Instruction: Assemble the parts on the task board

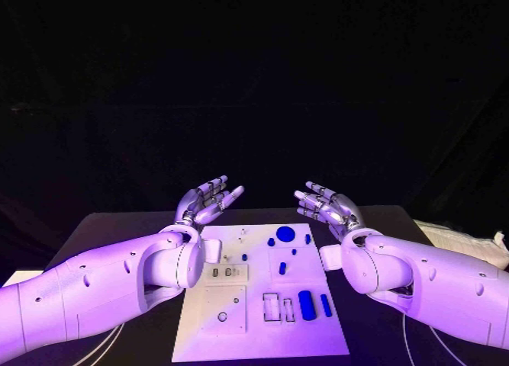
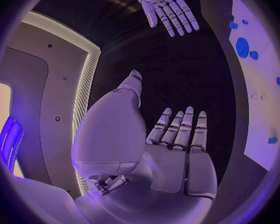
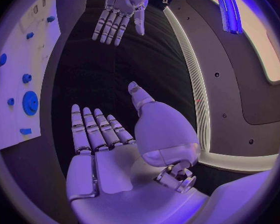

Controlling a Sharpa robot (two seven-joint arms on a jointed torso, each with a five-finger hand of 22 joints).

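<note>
Both the left hand (image 1: 206, 200) and the right hand (image 1: 330, 206) hovered empty with fingers spread beyond the task board (image 1: 262, 335), where the blue parts (image 1: 285, 234) lay.

task board (image 1: 199, 335) near edge in view, left-side parts hidden by arm

Task board (image 1: 259, 335) lies mid-table (image 1: 111, 229), betw. the two arms. Left hand (image 1: 206, 201) and right hand (image 1: 329, 206) hang past the board's far edge, one at each far corner, apart from each other, touching nothing. On the board: round part (image 1: 285, 234) near far edge, long part (image 1: 307, 304) nearer the robot, toward its right side.
</note>
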